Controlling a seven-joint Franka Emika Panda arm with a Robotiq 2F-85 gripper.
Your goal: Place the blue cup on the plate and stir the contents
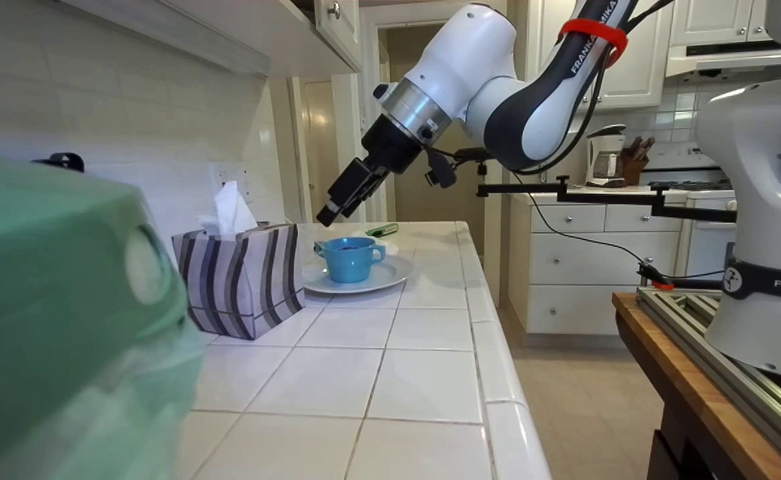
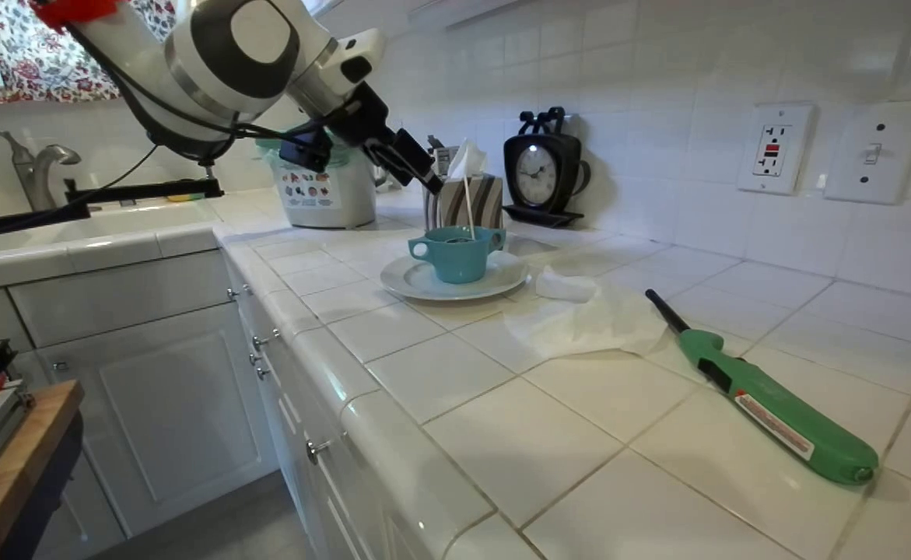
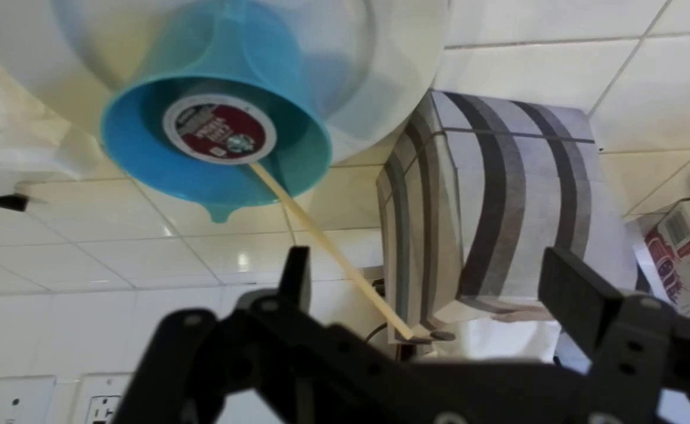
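Green plastic [image 1: 50,300], blurred, is met first at the left edge of the frame in an exterior view; what it belongs to cannot be told. A kitchen is shown beyond, with white drawers [image 1: 597,307] and a stove [image 1: 707,240] at the right. Square white tiles are laid across the counter [image 1: 423,380], spread over the lower middle of the frame, and the wall [image 1: 90,113] at upper left is tiled too. One white-and-black arm [image 1: 463,60] is extended from the upper right, and by it one gripper [image 3: 424,259] is held above the counter, its two fingers set wide apart in the wrist view. One striped tissue box [image 1: 243,287] is stood left of centre; one white plate [image 1: 395,270] is set near it, close to the centre. In an exterior view, one green lighter [image 2: 782,412] is laid at the lower right, and one black-framed clock [image 2: 537,171] is stood by the wall. One blue cup [image 1: 349,263] with two handles is set upright on the plate, near the centre of both exterior views. One pale stick [image 3: 332,250] is leaned out of the cup, and one round, red-labelled pod [image 3: 227,129] is seen inside, at the wrist view's upper left.
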